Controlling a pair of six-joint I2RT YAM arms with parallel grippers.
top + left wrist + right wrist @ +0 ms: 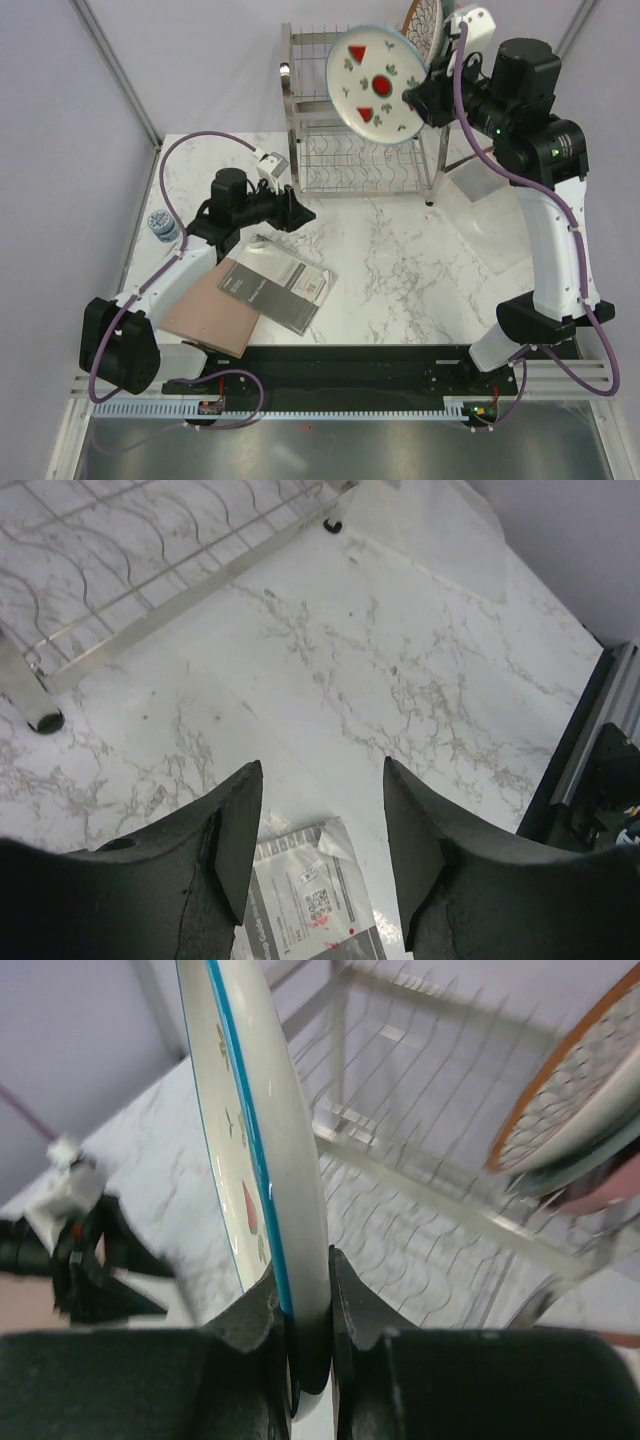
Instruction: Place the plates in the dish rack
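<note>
Right gripper (pixel 305 1305) is clamped narrowly on the rim of the white strawberry plate (pixel 375 82), one finger on each face. It holds the plate raised in the air over the dish rack (pixel 345 160), the patterned face tilted up toward the top camera and the left side. The plate touches neither the wires nor the desk (pixel 400 270); seen from above, it overlaps the middle of the rack's upper tier. Just to its right, the brown-rimmed plate (pixel 565 1085) with the white petal pattern stands upright at the right end of the rack's top tier. The right wrist view shows more plate edges tucked close beneath it, too blurred to tell apart. The rack stands at the far edge of the white marble desk, its lower tier a row of wavy wires. Left gripper (pixel 320 820) is held well above the desk, in front of the rack's left end and well apart from it. Its jaws are parted at a middling width with nothing between them. Right below its fingers lies the dark grey booklet (pixel 285 285), which overlaps one edge of the flat brown board (pixel 215 315) nearer the left arm's base. A small blue-and-white object (pixel 162 226) sits at the desk's left edge.
</note>
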